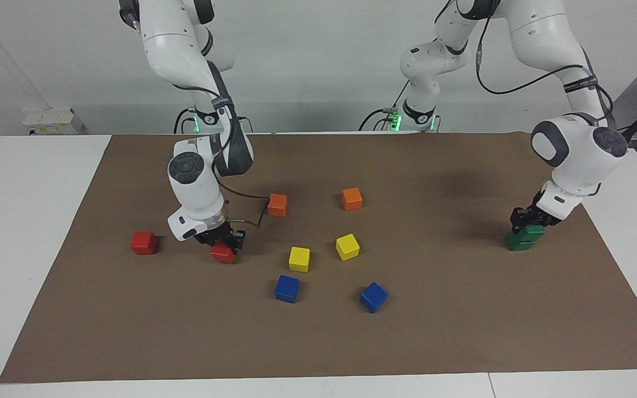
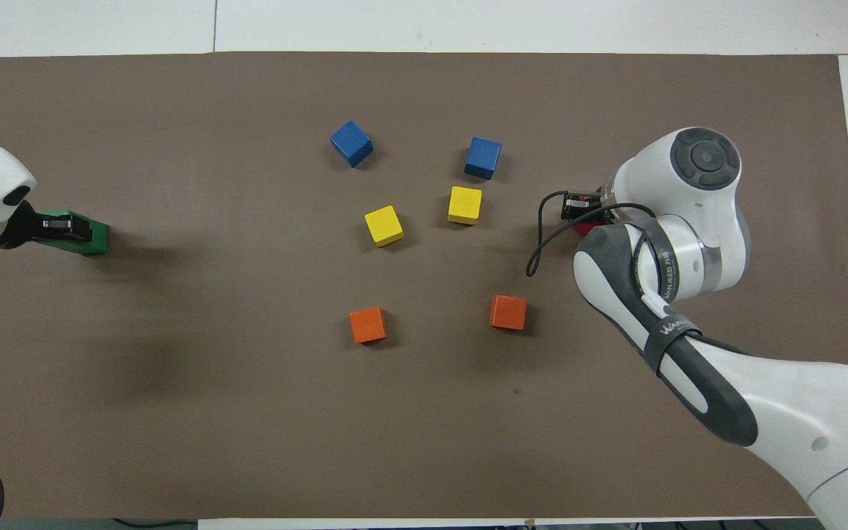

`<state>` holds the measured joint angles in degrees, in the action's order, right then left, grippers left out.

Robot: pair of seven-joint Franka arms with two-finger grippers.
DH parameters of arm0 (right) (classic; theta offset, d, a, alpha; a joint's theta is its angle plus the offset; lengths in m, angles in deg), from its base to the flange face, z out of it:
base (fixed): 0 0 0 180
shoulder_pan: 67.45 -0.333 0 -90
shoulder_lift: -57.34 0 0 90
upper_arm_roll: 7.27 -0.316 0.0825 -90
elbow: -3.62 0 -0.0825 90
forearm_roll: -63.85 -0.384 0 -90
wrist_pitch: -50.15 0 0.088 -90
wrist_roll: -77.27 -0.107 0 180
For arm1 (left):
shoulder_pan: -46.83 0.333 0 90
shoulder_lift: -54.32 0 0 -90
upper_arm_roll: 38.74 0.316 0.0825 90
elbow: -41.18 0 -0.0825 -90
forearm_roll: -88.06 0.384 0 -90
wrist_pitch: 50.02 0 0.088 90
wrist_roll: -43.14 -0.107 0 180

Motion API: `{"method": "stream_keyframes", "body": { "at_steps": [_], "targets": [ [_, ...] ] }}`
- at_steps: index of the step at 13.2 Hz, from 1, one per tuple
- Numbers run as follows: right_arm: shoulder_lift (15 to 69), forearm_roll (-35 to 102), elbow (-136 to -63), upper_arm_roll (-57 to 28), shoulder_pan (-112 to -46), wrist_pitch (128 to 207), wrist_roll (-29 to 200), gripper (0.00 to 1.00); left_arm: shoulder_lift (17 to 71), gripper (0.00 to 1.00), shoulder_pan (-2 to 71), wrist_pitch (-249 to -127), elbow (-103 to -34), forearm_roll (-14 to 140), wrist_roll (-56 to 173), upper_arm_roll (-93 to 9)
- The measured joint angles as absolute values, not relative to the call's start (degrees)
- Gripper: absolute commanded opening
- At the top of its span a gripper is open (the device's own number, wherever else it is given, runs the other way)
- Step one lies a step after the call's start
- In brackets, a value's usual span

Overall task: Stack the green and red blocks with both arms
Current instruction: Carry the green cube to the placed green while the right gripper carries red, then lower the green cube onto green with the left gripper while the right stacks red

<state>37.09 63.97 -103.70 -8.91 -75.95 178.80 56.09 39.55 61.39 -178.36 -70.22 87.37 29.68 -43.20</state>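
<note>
Both arms point(image 1: 197, 177) are glossy white with dark grey joint bands and round grey caps; black cables loop along them, and green lights glow at their bases.

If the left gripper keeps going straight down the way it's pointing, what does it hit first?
The left gripper points down, shut on a green block. Directly beneath sits the other green block, so the held block would press onto that one first; the two may already touch.

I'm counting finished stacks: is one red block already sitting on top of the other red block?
No: in the facing view the two red blocks lie apart on the mat, one alone and one under the right gripper.
</note>
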Motion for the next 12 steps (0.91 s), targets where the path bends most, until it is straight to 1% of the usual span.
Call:
{"method": "stream_keyframes", "body": {
  "at_steps": [2, 3, 5, 9, 12],
  "targets": [
    [39.44, 64.11, -99.97, -8.68, -72.36, 171.88, 63.72, 0.0, 39.81, 0.0, 61.39, -178.76, -70.88, 86.93, 29.69, -43.2],
    [40.86, 64.12, -98.93, -8.62, -69.55, 169.35, 69.15, 0.0, 39.9, 0.0, 61.39, -179.07, -70.9, 86.92, 29.69, -43.2],
    [43.06, 64.12, -98.49, -8.42, -64.59, 166.78, 77.58, 0.0, 39.98, 0.0, 61.4, -180.55, -70.98, 86.91, 29.68, -43.2],
    [43.6, 64.12, -99.35, -8.3, -58.73, 167.07, 84.57, 0.0, 39.98, 0.0, 61.8, -182.2, -71.47, 86.91, 29.68, -43.08],
    [44.01, 64.12, -103.85, -8.35, -57.98, 172.3, 84.94, 0.0, 39.98, 0.0, 62.1, -183.32, -71.99, 86.91, 29.62, -43.15]
  ]
}}
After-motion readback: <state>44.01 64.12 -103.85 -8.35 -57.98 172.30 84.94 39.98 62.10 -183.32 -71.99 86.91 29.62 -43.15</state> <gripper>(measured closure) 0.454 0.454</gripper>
